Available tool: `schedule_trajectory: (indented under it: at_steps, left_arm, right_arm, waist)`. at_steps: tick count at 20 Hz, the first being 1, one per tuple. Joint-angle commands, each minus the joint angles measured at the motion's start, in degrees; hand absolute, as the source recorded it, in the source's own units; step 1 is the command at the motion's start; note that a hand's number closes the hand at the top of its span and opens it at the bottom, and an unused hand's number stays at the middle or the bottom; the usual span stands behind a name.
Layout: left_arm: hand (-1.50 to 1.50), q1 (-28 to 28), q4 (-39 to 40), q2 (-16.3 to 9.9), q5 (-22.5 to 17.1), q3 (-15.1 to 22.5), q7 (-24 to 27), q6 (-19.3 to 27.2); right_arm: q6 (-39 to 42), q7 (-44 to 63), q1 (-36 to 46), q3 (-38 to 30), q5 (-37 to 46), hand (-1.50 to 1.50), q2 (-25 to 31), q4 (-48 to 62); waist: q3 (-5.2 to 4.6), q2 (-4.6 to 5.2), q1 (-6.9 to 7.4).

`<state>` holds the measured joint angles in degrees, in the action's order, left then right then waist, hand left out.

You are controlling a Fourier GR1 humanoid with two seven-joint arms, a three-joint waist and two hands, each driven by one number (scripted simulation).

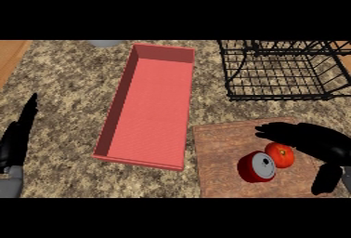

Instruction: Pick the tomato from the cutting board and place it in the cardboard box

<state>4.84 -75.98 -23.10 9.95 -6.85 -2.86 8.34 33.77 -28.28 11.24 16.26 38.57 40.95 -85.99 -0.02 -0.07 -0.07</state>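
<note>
While reaching: right hand (308, 139) is hovering over the board (223, 167), fingers arched, holding nothing.
Tomato (280, 155): sitting just under the palm, touching a red can (257, 167) on its left.
Handling: probably light, smooth, soft (easily bruised); taking its round sides looks best.
Box (147, 109): lying well left.
Left hand (21, 128): resting, fingers straight.

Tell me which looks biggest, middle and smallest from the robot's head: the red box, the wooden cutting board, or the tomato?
1. Red box: biggest.
2. Cutting board: middle, though it runs off the picture's lower edge.
3. Tomato: smallest, partly under the right hand.
</note>
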Motion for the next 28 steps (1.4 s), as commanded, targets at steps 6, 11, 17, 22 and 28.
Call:
schedule_trajectory:
  at_steps: [6, 11, 17, 22, 28]
  left_arm:
    - [0.0, 1.03, -1.7, -0.15, 0.63, -2.1, -0.71, -2.5]
    - [0.0, 3.31, 0.72, 0.4, 0.72, -2.06, -1.77, -3.02]
    - [0.0, -1.31, -2.97, 2.74, 3.29, -0.37, -0.22, -1.55]
    - [0.0, 3.3, -0.96, 2.69, 2.83, 0.33, -0.63, -3.06]
    - [0.0, 2.84, -0.24, 0.88, 1.94, -1.92, 0.53, -3.62]
  right_arm:
    - [1.25, 3.33, 2.15, 1.29, 7.95, -1.5, -7.66, 6.38]
    - [-13.8, -3.4, 0.46, -1.08, 11.19, 1.5, -8.84, 9.44]
    - [-16.52, -0.03, 10.12, -1.66, 15.48, 1.5, -16.24, 16.72]
    - [-15.79, -6.65, 28.02, -5.85, 15.23, 1.5, -15.2, 35.3]
    - [-23.69, -5.29, 32.81, -10.06, 15.81, 1.5, -16.22, 36.72]
  waist:
    - [0.03, 0.08, 0.37]
    - [0.08, 0.19, 0.28]
    - [0.06, 0.22, 1.07]
    - [0.19, 1.38, 4.25]
    - [0.13, 0.98, 3.76]
